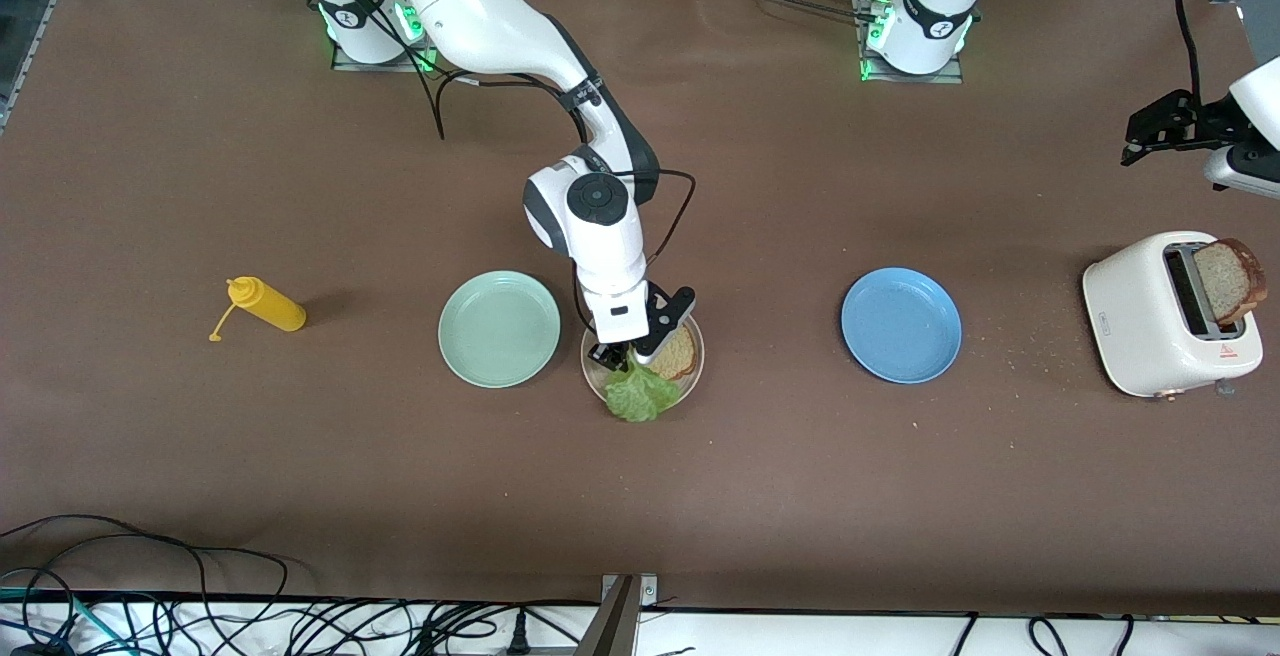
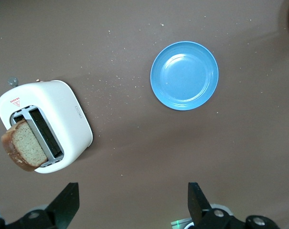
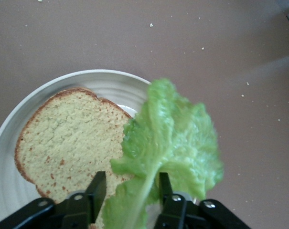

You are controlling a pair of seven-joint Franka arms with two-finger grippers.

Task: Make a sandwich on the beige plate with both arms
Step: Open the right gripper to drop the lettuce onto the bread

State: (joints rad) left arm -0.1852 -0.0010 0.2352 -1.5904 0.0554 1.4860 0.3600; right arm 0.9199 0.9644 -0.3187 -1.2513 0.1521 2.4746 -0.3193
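The lettuce leaf (image 1: 640, 394) lies nearest the front camera, draped over the six o'clock rim of the beige plate (image 1: 694, 368) and partly over the table. On the plate, at about one o'clock from the leaf, rests a slice of brown bread (image 1: 678, 354). The right gripper (image 1: 622, 356) hangs low over the plate; in the right wrist view its fingers (image 3: 97, 190) stand apart with the leaf's stem (image 3: 143, 191) between them, and whether they press it I cannot tell.

A mint-green plate (image 1: 499, 328) sits just beside the beige plate at nine o'clock, toward the right arm's end, with a yellow squeeze bottle (image 1: 266, 304) lying on its side farther out that way. A blue plate (image 1: 901, 324) lies at three o'clock, toward the left arm's end.

The left gripper (image 2: 133, 202) waits in the air with its fingers spread wide and empty, near a white toaster (image 1: 1165, 314) with a second bread slice (image 1: 1230, 280) standing in its slot.
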